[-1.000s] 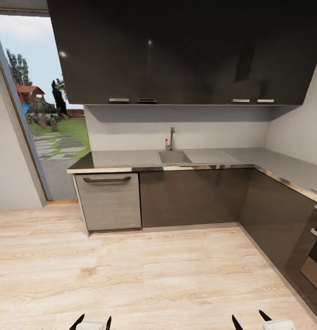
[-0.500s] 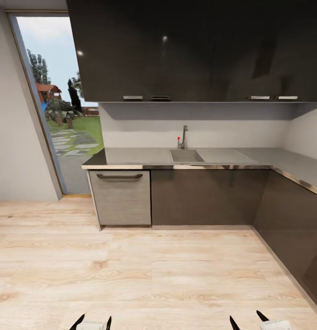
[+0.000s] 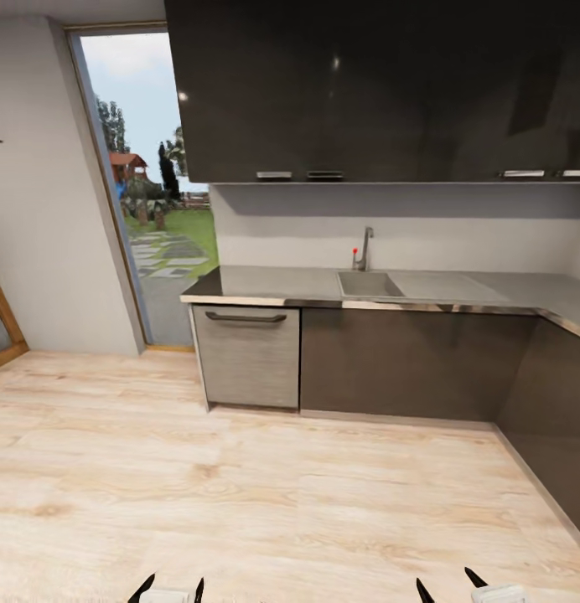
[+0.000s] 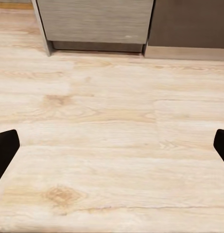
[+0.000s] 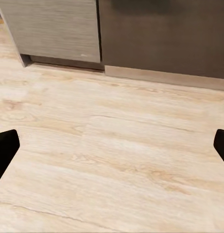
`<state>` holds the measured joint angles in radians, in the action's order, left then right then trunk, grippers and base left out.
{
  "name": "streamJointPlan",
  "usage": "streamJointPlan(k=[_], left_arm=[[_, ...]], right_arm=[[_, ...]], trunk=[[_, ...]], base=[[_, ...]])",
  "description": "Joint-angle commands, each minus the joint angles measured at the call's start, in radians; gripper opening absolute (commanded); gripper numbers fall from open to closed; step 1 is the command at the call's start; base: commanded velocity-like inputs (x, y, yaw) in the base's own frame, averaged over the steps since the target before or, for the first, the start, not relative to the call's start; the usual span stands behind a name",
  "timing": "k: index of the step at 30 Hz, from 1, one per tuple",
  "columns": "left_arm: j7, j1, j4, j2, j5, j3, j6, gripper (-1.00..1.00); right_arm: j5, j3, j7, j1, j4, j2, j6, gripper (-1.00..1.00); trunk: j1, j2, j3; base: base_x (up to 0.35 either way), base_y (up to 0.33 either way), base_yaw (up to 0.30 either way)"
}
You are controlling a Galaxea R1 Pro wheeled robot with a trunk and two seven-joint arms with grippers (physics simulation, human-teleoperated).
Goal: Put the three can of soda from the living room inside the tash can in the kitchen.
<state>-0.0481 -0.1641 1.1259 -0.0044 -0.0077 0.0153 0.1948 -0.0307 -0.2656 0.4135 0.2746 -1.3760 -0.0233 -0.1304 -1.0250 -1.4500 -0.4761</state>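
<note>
Kitchen (image 3: 374,285) ahead of both claws, past bare plank floor (image 3: 240,486): dark cabinets, sink (image 3: 370,285), grey counter (image 3: 265,285). Left claw (image 4: 112,145) and right claw (image 5: 112,145) spread wide, empty. No soda cans or trash can visible. Best to roll on slowly toward the living room, arms tucked low.

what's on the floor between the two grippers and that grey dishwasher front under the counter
Just bare light wood plank floor between the grippers (left gripper, right gripper) and the grey dishwasher front; head and both wrist views show it.
</note>
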Motion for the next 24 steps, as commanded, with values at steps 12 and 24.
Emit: streamJointPlan(k=[12, 24], left_arm=[[0.001, 0.000, 0.001, 0.000, 0.000, 0.000, 0.000, 1.00], [0.001, 0.000, 0.001, 0.000, 0.000, 0.000, 0.000, 1.00]], right_arm=[[0.000, 0.000, -0.001, 0.000, 0.000, -0.001, 0.000, 1.00], [0.000, 0.000, 0.000, 0.000, 0.000, 0.000, 0.000, 1.00]], trunk=[[0.000, 0.000, -0.005], [0.000, 0.000, -0.005]], base=[[0.000, 0.000, 0.228], [0.000, 0.009, 0.235]])
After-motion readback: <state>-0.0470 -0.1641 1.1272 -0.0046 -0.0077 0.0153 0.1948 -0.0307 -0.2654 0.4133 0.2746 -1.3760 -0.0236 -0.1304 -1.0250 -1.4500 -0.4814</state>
